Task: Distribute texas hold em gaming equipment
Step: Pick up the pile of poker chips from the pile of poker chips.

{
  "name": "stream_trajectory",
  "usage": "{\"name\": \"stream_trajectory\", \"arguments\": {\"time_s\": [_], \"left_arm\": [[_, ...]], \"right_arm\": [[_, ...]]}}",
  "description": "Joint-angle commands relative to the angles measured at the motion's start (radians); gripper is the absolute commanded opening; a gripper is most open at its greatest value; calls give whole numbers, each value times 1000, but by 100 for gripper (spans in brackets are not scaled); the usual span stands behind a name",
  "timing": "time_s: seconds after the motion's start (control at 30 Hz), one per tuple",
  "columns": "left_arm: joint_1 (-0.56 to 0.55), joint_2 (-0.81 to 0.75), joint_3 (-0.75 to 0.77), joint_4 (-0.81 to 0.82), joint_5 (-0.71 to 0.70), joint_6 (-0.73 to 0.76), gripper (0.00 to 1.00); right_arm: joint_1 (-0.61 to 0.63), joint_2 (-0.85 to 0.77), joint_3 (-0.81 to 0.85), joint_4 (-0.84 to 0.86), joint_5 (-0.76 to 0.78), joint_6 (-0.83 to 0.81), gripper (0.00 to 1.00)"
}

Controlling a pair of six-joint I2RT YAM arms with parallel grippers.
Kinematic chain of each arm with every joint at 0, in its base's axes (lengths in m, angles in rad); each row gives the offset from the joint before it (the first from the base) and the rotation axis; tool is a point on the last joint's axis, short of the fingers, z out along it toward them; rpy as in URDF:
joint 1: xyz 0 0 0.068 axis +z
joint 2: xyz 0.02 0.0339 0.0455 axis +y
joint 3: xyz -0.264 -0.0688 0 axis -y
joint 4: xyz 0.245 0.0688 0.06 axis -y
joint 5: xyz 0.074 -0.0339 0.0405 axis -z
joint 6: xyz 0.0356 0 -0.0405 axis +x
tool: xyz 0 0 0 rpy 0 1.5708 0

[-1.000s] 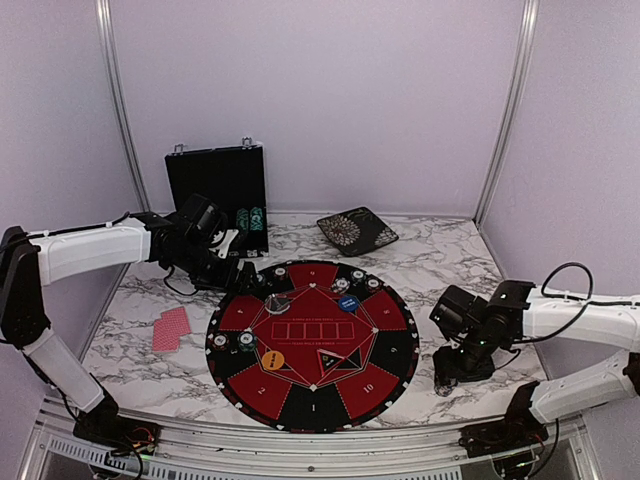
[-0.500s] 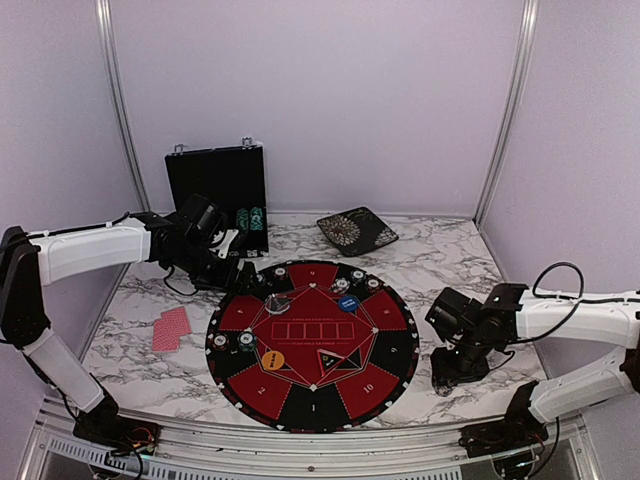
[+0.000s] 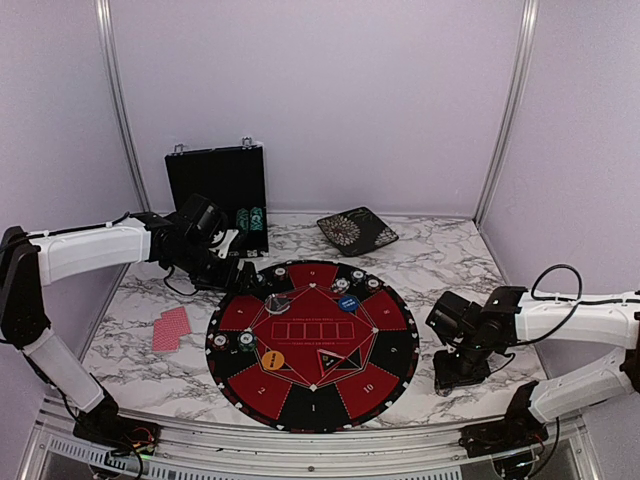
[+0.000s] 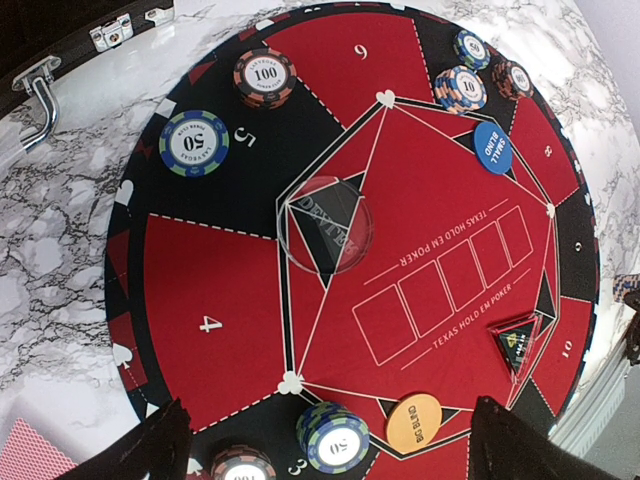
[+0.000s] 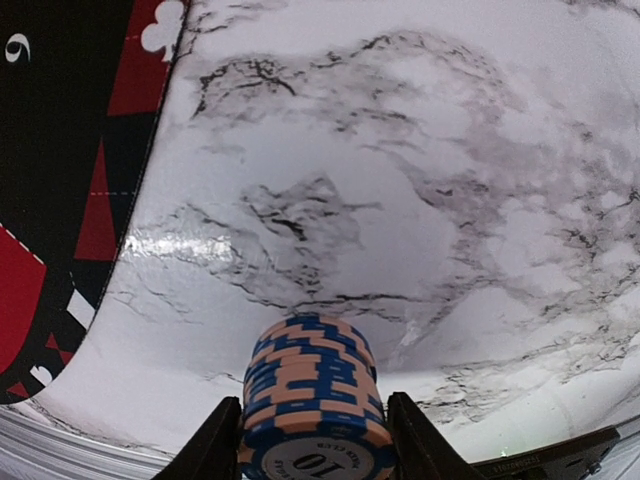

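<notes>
Left hand [image 4: 335, 450] reaches forward, spread wide; right hand [image 5: 315, 445] points down low, partly closed.

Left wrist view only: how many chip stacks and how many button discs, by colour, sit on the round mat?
Chip stacks: 7
Orange disc: 1
Blue disc: 1
Clear disc: 1
Total: 10

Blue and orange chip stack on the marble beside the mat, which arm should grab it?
Right. The right gripper has a finger on either side of the chip stack, while the left gripper hangs open over the far-left edge of the mat.
</notes>
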Motion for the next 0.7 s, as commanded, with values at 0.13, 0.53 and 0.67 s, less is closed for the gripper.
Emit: {"name": "stream_trajectory", "arguments": {"time_s": [0.13,0.53,0.67], "left_arm": [[6,14,-11,6,9,-3,99],[6,11,-12,6,8,-3,99],[6,11,-11,6,8,-4,99]], "right_arm": [[8,3,11,17,1,6,40],[8,4,65,-24,25,1,30],[8,5,79,-37,31,-2,29]]}}
